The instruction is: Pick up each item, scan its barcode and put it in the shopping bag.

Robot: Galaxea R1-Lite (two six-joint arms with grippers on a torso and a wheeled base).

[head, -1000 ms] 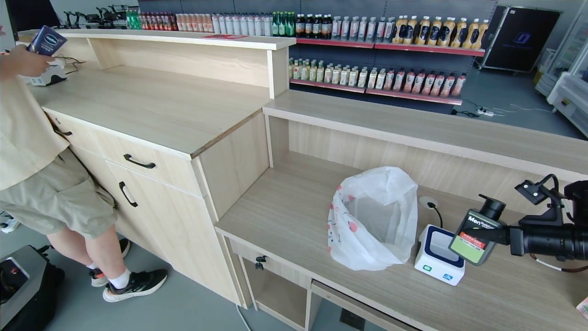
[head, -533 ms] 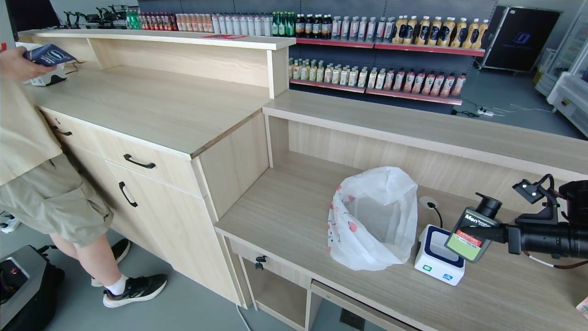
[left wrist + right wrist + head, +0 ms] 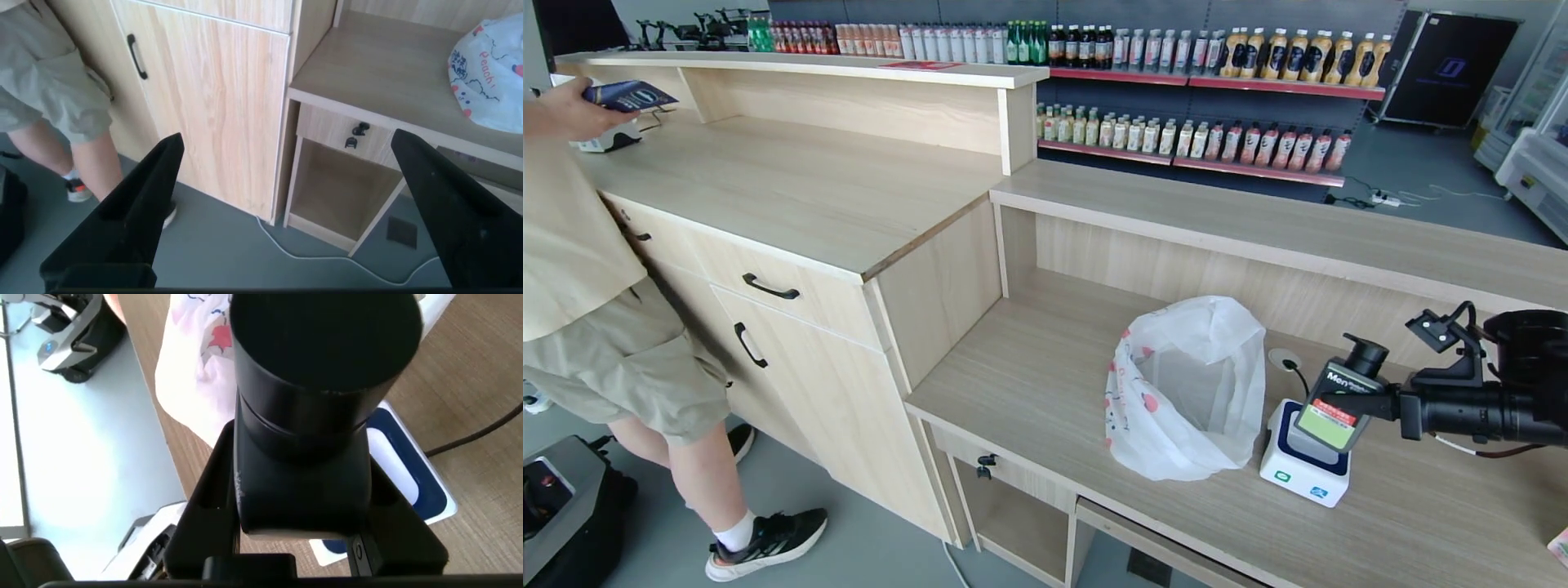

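Head view: bottle (image 3: 1335, 400), dark, black-capped, with a green-and-red label, is held clamped in the right gripper (image 3: 1372, 402) and tilted just above the scanner (image 3: 1298, 478), presumably so that its barcode is presented to the window; which face is turned down cannot be told. Shopping bag (image 3: 1176, 384), white, is stood open-mouthed on the counter (image 3: 1029, 367) just beside the scanner, judged to be placed so for a short transfer. Left wrist view: left gripper (image 3: 286, 143) is spread wide, with nothing held, and hung over the floor near the cupboard door (image 3: 212, 106), apparently kept clear of the work. Right wrist view: bottle is seen cap-end on, gripped at both sides, with the scanner's blue-framed window beneath and the bag beyond.
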